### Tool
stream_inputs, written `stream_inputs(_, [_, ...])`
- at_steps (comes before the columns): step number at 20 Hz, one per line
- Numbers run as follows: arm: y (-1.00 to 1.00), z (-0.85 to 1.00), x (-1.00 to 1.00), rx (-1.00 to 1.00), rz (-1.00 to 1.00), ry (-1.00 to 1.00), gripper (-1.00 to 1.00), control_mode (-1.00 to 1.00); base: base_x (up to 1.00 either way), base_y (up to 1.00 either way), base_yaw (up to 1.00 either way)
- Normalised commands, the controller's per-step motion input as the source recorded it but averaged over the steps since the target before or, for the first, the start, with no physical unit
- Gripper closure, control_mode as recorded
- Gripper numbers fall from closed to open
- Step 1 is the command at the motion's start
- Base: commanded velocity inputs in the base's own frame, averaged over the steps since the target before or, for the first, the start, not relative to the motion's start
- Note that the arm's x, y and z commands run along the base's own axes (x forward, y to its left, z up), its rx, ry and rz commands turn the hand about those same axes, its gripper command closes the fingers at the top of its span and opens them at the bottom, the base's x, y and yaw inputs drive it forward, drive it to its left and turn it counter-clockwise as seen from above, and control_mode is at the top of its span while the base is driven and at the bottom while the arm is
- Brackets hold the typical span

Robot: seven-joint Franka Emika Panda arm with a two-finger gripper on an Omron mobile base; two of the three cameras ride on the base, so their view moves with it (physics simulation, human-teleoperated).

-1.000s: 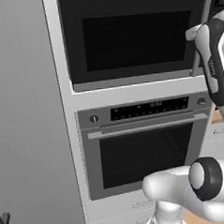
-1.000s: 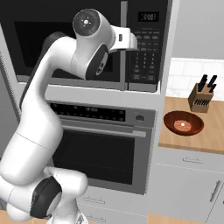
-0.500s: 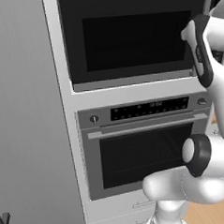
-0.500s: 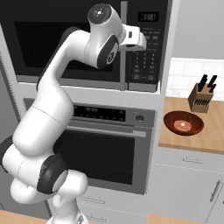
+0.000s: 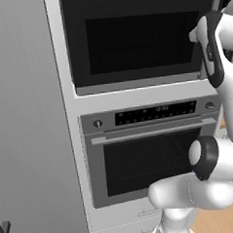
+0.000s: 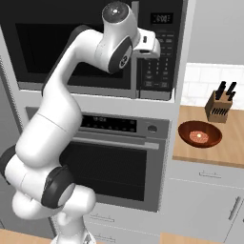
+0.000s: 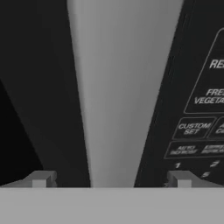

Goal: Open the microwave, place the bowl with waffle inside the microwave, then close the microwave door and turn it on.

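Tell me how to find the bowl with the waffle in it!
Look at the tall white wall unit holding the microwave above the steel oven. Just right of the oven is a wooden counter; the bowl with waffle sits there, in front of a knife block. It is the round reddish-brown thing, with an orange waffle inside.

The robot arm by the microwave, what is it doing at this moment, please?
The white arm has brought its gripper up to the grey vertical handle of the microwave door. The gripper is open, with one fingertip on each side of the handle, and it has not closed yet. The door looks shut. The bowl with waffle waits on the wooden counter to the right, beside a knife block. Below the microwave is a steel oven.
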Motion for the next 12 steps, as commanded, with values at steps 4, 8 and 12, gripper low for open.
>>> stream_inputs(4, [0.0,-0.18,0.0,0.07,0.0,-0.04,-1.0,-1.0,0.0,0.0,0.0])
stream_inputs(8, [0.0,-0.08,0.0,0.03,0.0,-0.01,1.0,-1.0,0.0,0.0,0.0])
stream_inputs(12, [0.0,0.0,0.05,0.0,0.0,0.0,1.0,-1.0,0.0,0.0,0.0])
